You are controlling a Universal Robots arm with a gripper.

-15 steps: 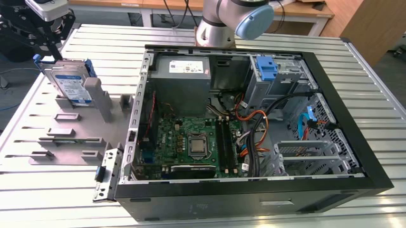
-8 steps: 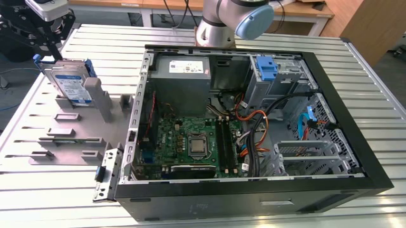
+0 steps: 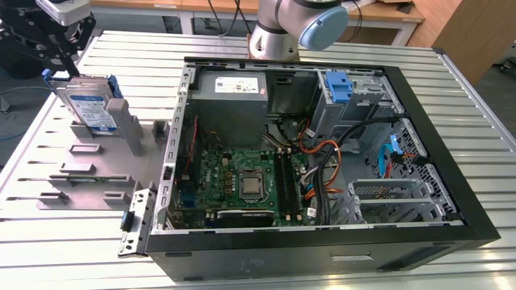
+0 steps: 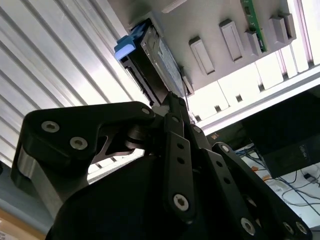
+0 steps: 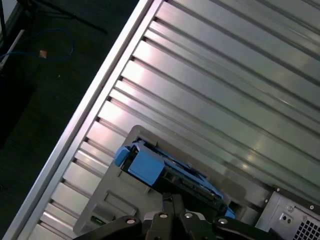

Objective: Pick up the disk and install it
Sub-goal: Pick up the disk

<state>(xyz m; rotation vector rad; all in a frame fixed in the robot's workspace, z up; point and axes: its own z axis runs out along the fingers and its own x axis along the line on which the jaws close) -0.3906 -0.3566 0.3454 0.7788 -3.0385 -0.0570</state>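
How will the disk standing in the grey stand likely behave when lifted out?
Probably stiff: the disk looks like a flat metal slab. Likely heavy for its size, being metal. Standing on edge in the stand, it could tip if nudged sideways.

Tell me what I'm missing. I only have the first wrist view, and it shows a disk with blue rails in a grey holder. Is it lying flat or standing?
Observer: Standing. In the exterior view the disk sits on edge in the holder, with the gripper close above it.
Operator: Where's the computer from there?
Observer: The computer case lies open on the table beside the holder, on the exterior view's right of it. Its circuit board is exposed.
Operator: Anything in the drive bay?
Observer: A blue bracket sits in the bay at the far side of the case.
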